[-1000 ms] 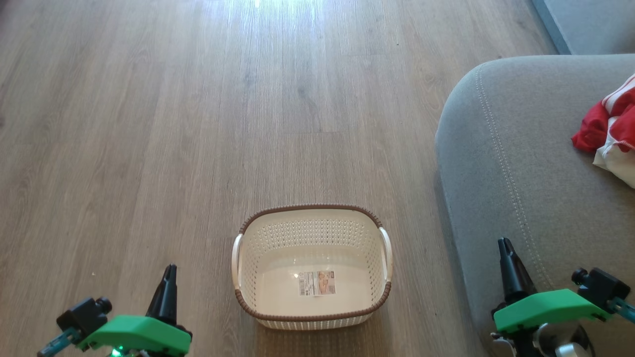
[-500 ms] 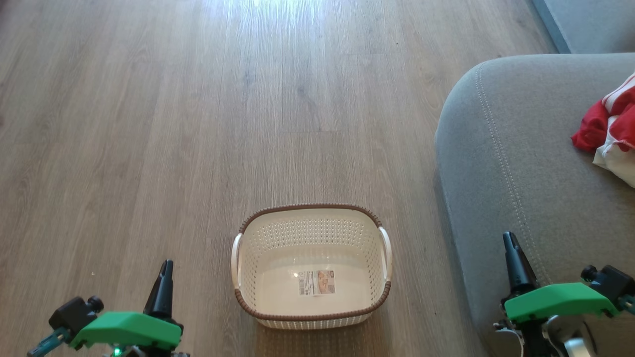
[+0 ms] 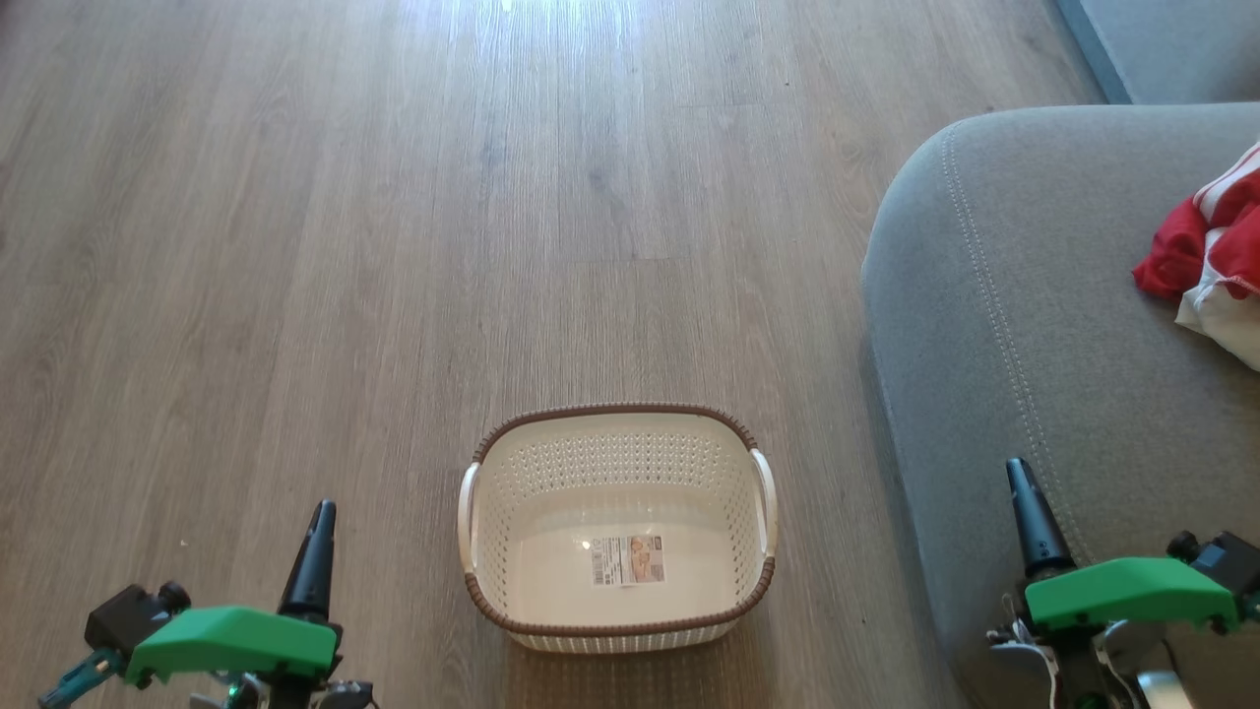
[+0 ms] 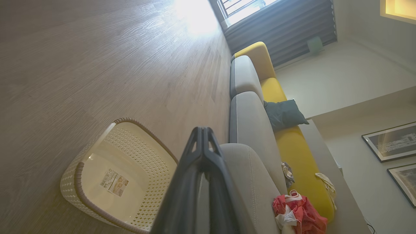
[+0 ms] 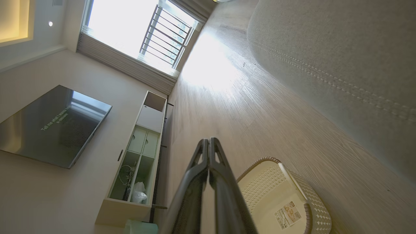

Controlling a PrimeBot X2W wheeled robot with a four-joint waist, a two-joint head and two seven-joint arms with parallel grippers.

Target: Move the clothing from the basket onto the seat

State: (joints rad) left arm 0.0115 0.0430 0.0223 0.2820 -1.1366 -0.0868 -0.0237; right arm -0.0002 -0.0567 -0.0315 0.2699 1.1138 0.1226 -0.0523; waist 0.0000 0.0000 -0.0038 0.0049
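Reference for all positions: basket (image 3: 615, 461). It stands upright on the wood floor (image 3: 394, 246), open side up.

Basket: cream, perforated walls, brown rim, a white handle on each short side. A paper label (image 3: 628, 560) lies flat on its bottom, in full view.

Seat (image 3: 1043, 295): grey cushion to the right of the basket. Its rounded corner sits beyond the basket's far right corner, and a double line of pale stitching follows its edge. A strip of floor runs between basket and seat, so the two do not touch.

Clothing (image 3: 1171, 261): on the seat, well to the right of the basket and farther back than it. Bunched heap of red fabric with white panels, cut off by the right edge of the head view. The left wrist view shows the heap crumpled on the grey cushion. Cannot tell where one garment ends and the next begins.

Left gripper (image 3: 322, 512): left of the basket, over the floor, level with the basket's near half and apart from it. Fingers pressed together along their length, closed on themselves.

Right gripper (image 3: 1019, 478): right of the basket, over the seat beside the stitch line, level with the basket's middle. Fingers together, closed on themselves. Well apart from the clothing.
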